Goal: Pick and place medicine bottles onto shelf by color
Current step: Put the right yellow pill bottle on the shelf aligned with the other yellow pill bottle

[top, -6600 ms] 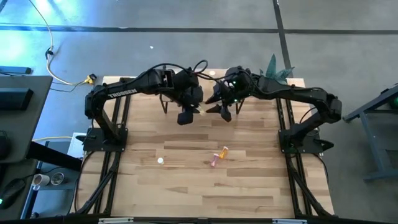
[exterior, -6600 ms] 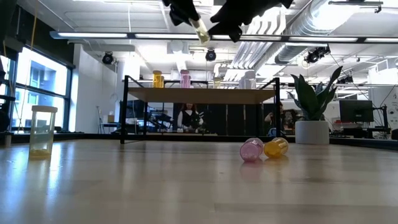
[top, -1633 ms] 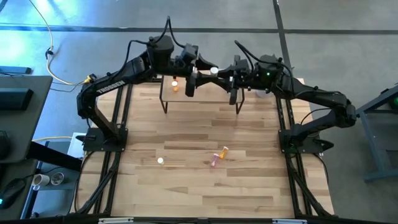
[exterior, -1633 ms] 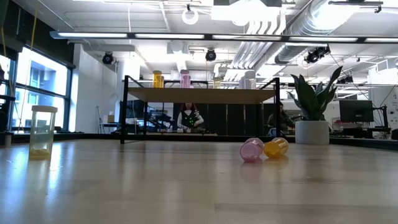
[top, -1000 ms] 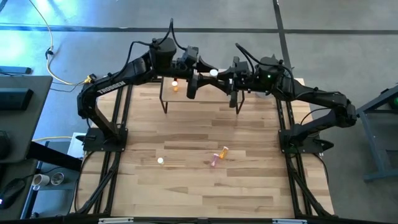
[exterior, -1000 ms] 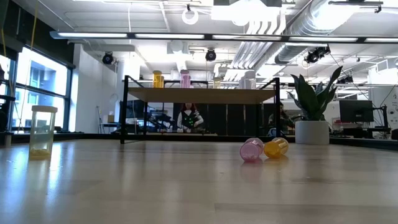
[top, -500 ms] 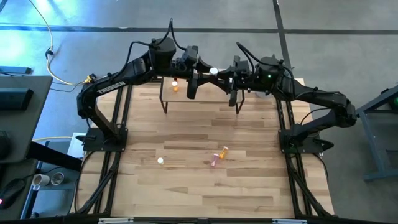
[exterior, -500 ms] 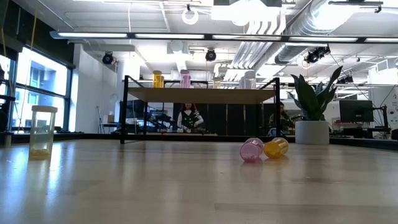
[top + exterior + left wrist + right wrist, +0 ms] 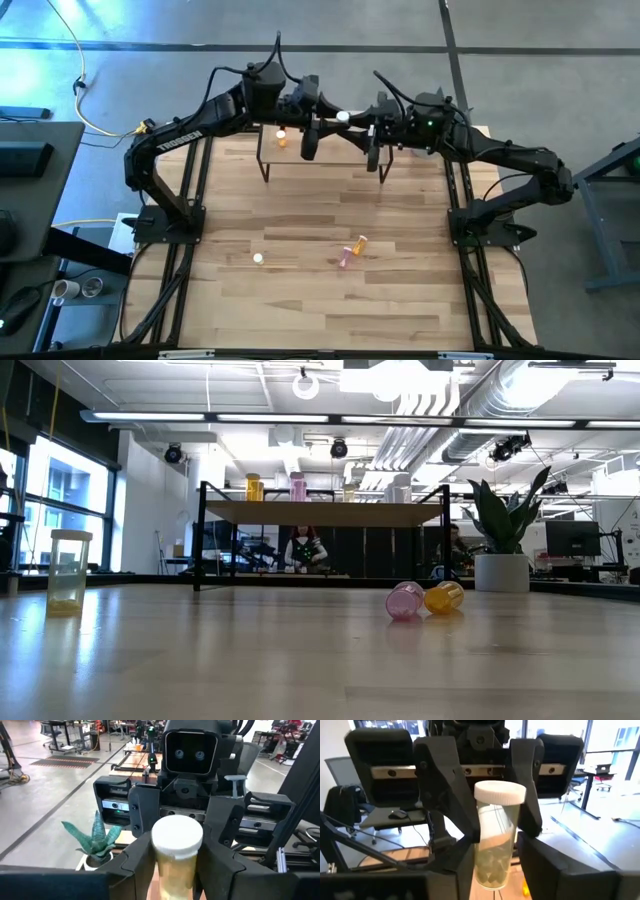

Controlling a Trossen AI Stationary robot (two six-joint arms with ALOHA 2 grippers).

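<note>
Low view: bottles on wooden tabletop [image 9: 300, 660], workshop beyond.

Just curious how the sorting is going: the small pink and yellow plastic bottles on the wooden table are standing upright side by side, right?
Not quite. The small pink plastic bottle and the small yellow plastic bottle are side by side on the wooden table, but they lie on their sides, not upright. The low view shows it.

Grey floor [image 9: 560, 60], ceiling ducts [image 9: 520, 390], potted plant [image 9: 503, 530]
</note>
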